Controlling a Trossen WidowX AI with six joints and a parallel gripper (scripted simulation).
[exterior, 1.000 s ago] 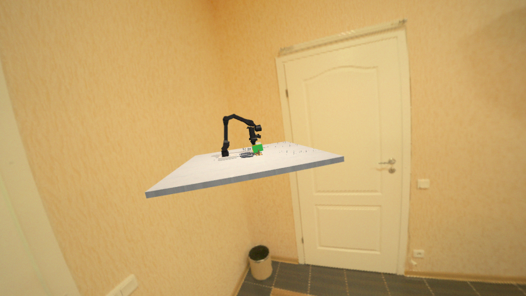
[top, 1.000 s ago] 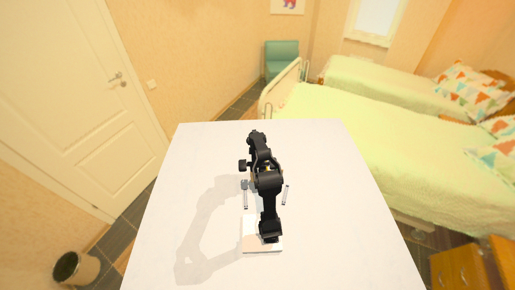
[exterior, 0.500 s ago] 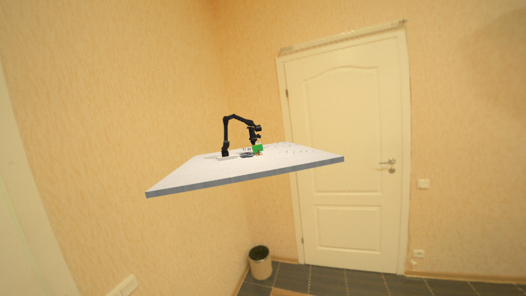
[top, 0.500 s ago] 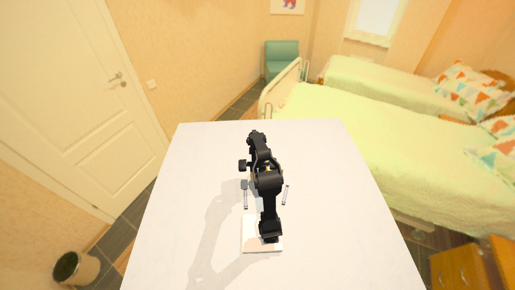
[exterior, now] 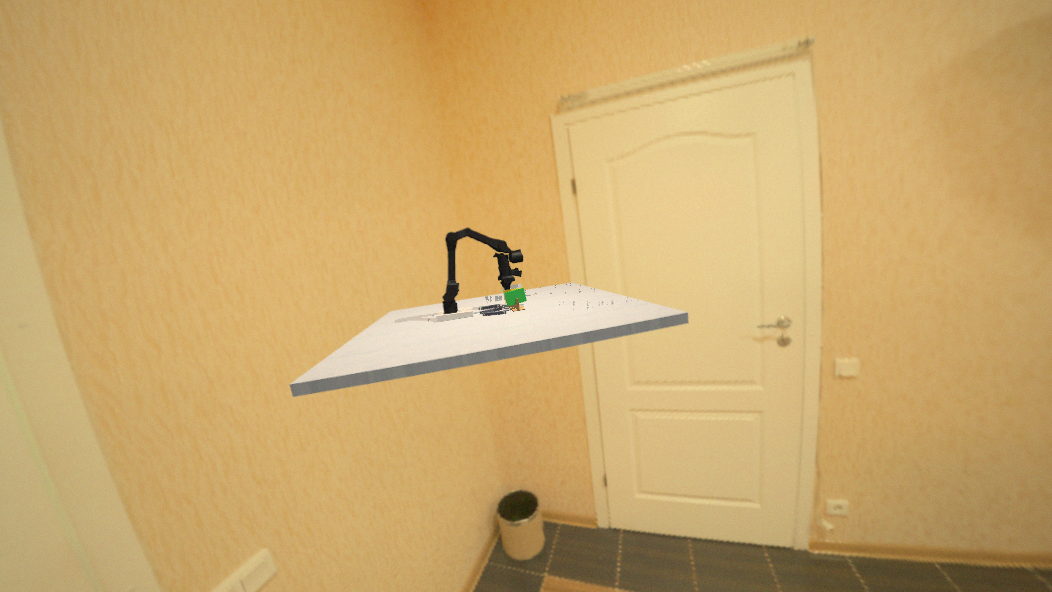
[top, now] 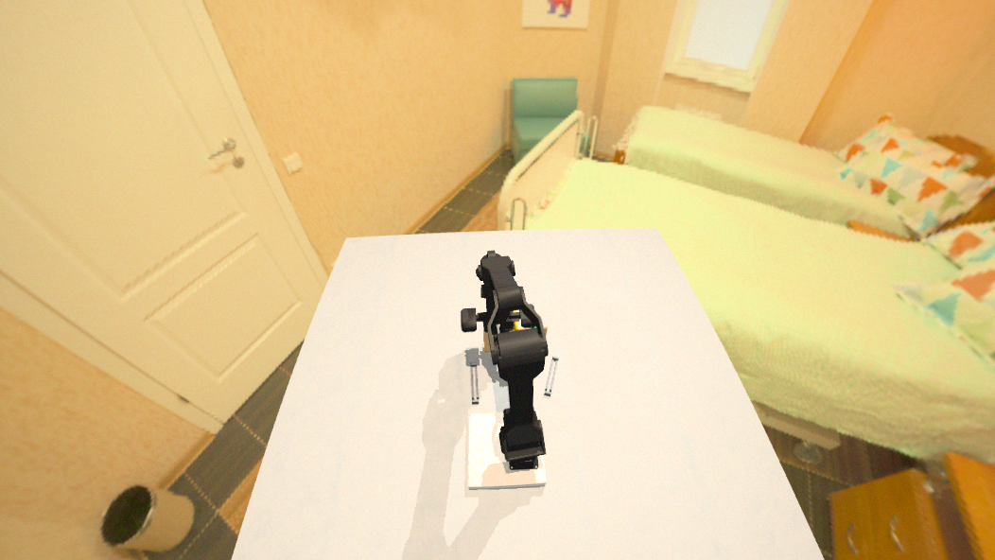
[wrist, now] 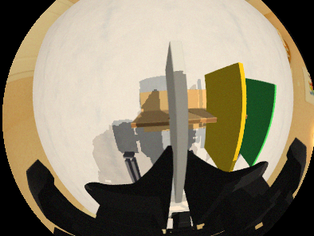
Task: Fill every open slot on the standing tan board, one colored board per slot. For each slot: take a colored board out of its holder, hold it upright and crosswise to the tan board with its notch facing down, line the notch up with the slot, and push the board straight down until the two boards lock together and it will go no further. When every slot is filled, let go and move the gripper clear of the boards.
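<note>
Our end effector (wrist: pixel 174 149) pinches the grey board (wrist: pixel 178 100) crosswise above the tan board (wrist: pixel 153 119); next: check notch alignment, press straight down.

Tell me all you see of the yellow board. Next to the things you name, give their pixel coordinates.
The yellow board (wrist: pixel 224 116) is a thin, flat, plain panel, its face dark olive-yellow and its edge bright yellow. It stands upright, crosswise at the tan board (wrist: pixel 199 116), between the gray board (wrist: pixel 178 119) and the green board (wrist: pixel 260 116). Its lower end and any notch are hidden.
</note>
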